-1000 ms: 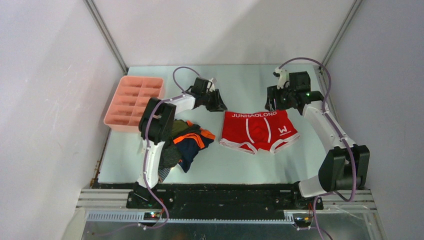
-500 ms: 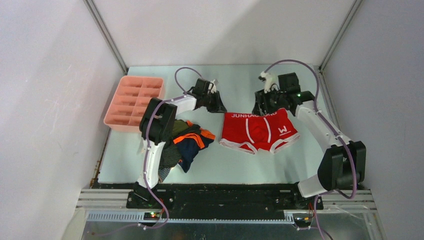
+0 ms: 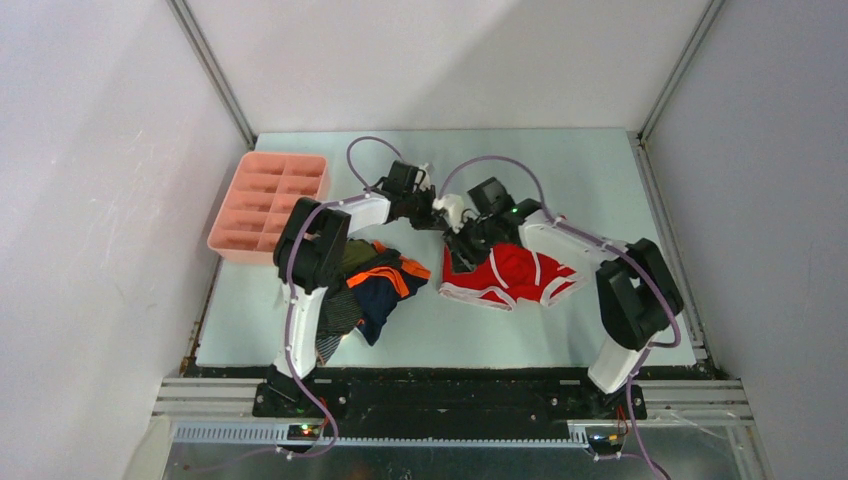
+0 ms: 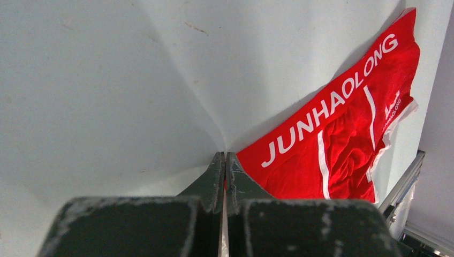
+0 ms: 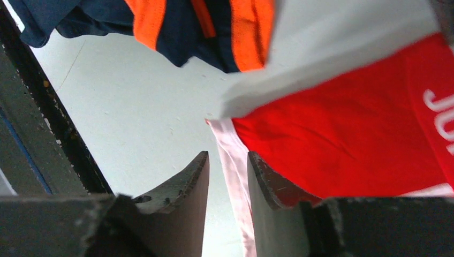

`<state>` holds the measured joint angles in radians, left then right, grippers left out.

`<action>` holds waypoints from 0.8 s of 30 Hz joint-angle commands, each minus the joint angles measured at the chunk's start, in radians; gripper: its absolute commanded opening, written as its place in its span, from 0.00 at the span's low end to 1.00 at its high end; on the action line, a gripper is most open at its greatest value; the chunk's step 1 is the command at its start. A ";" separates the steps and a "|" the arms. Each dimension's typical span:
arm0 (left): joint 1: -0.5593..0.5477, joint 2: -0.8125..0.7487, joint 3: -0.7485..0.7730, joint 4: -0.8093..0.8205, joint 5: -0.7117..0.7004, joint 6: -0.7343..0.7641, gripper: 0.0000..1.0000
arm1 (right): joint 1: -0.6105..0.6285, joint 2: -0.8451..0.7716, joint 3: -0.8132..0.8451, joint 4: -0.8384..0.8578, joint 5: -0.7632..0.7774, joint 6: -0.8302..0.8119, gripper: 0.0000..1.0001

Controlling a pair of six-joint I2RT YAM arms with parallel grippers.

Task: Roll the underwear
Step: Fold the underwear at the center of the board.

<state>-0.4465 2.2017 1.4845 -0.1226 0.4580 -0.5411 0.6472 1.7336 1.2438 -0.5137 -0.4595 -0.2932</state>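
Observation:
Red underwear (image 3: 520,275) with white trim lies flat in the middle of the table. My left gripper (image 3: 437,215) is at its far left waistband corner; in the left wrist view that gripper (image 4: 225,156) is shut, with a sliver of the red underwear (image 4: 332,134) pinched between the tips. My right gripper (image 3: 462,248) reaches across the cloth's left part. In the right wrist view its jaws (image 5: 227,158) stand apart with the white leg hem (image 5: 231,144) of the red underwear (image 5: 348,118) lying on the table below them, not pinched.
A pile of other underwear (image 3: 375,282), navy with orange bands (image 5: 187,27), olive and striped, lies left of the red pair beside the left arm. A pink compartment tray (image 3: 268,205) stands at the far left. White walls enclose the table.
The right arm swung left from the waistband's right corner to the left side of the red underwear, and its jaws narrowed. The left gripper closed on the waistband corner.

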 commanded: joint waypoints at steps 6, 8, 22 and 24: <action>0.003 -0.057 -0.030 -0.072 -0.063 0.046 0.00 | 0.132 0.106 0.028 0.059 0.051 -0.026 0.26; 0.003 -0.059 -0.026 -0.079 -0.071 0.053 0.00 | 0.141 0.120 0.028 0.061 0.067 -0.018 0.26; 0.003 -0.050 -0.012 -0.097 -0.084 0.074 0.00 | 0.157 0.164 0.029 0.085 0.166 0.034 0.46; 0.003 -0.050 -0.013 -0.098 -0.085 0.078 0.00 | 0.163 0.172 0.029 0.084 0.163 0.049 0.49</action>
<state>-0.4461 2.1811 1.4727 -0.1577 0.4290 -0.5140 0.7967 1.8828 1.2438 -0.4461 -0.3096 -0.2764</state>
